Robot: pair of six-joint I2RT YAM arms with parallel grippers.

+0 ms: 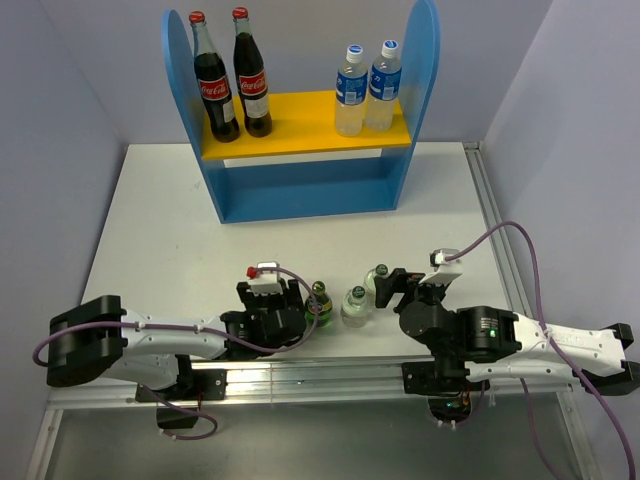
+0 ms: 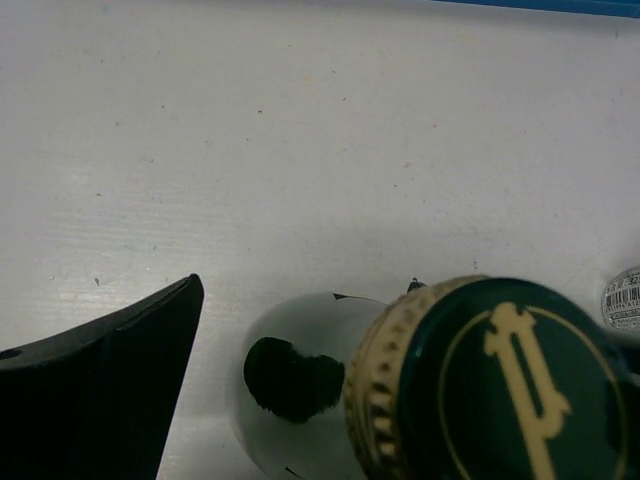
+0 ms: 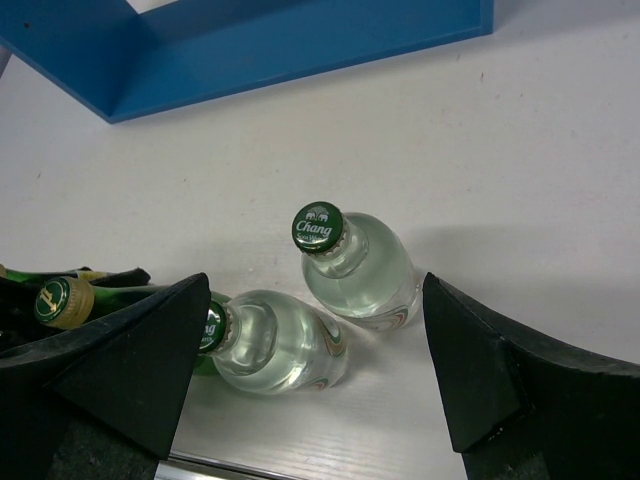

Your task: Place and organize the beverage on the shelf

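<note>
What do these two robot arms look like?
The left arm and the right arm are white tubes linked by chunky black joints. Each ends in black wedge-shaped fingers. Thin purple cables loop along them, and a small green light glows on the right one.

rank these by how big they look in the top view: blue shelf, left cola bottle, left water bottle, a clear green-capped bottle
1. blue shelf
2. left cola bottle
3. left water bottle
4. clear green-capped bottle, though it is seen almost from above, so its height is foreshortened

Blue shelf (image 1: 300, 198), yellow upper board (image 1: 300, 122).
</note>
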